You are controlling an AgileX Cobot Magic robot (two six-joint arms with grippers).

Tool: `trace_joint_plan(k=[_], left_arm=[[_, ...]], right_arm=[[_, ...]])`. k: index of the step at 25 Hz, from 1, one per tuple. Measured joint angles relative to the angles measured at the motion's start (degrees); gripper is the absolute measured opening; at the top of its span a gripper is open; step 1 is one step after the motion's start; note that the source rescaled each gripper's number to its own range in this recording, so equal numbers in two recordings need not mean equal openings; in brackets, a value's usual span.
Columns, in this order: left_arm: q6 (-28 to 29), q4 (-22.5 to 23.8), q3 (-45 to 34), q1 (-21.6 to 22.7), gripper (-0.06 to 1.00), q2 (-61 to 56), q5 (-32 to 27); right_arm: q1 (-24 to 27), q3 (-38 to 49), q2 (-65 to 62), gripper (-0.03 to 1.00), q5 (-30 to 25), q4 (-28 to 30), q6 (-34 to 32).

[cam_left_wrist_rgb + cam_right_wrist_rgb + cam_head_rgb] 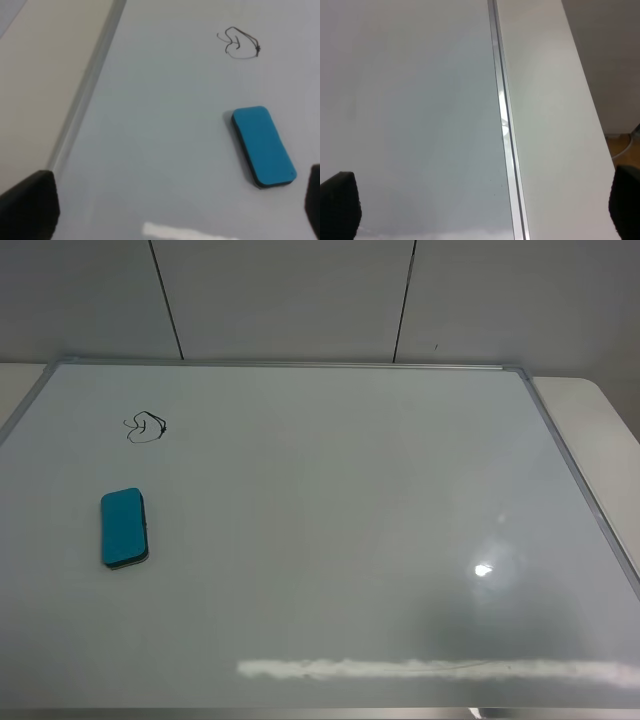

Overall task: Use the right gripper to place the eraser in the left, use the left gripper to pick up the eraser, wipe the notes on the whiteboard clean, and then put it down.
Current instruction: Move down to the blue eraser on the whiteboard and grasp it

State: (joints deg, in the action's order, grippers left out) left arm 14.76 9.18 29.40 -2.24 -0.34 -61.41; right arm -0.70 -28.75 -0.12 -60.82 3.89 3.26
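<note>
My left gripper (pixel 170 202) has its jaws wide apart. Only the two dark fingers (pixel 27 205) show, one at each edge of the left wrist view. Nothing is between them but bare whiteboard (pixel 350 520), and they hold nothing. The tips hang well above the board.

The right gripper (pixel 482 200) is spread just as wide and is also empty. Its fingers (pixel 339 202) sit at the two edges of the right wrist view. Between them I see the right part of the board, the metal frame (pixel 506 130) along its right edge, and the pale table (pixel 555 125) beyond that.

The eraser (pixel 125 528) lies flat on the left part of the board, blue face up with a dark base under it. Its long side runs near to far. In the left wrist view the eraser (pixel 263 146) is out ahead of the fingertips, not between them. It lies closer to one finger than to the other and touches neither. It is well apart from the right gripper, which is over by the board's right edge.

The notes (pixel 145 427), a small black scribble, are on the far left of the board. They sit just beyond the eraser and a little to its right, with clean board between the two. The left wrist view shows the same scribble (pixel 239 42) past the eraser's far end.

A streak of glare (pixel 430 670) lies along the board's near edge.
</note>
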Motion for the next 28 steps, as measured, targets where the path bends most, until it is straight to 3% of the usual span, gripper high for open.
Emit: trace_joint_plan(k=[28], left_arm=[[0.00,0.00,0.00,0.00,1.00,0.00,0.00]], right_arm=[[0.00,0.00,0.00,1.00,0.12,0.00,0.00]])
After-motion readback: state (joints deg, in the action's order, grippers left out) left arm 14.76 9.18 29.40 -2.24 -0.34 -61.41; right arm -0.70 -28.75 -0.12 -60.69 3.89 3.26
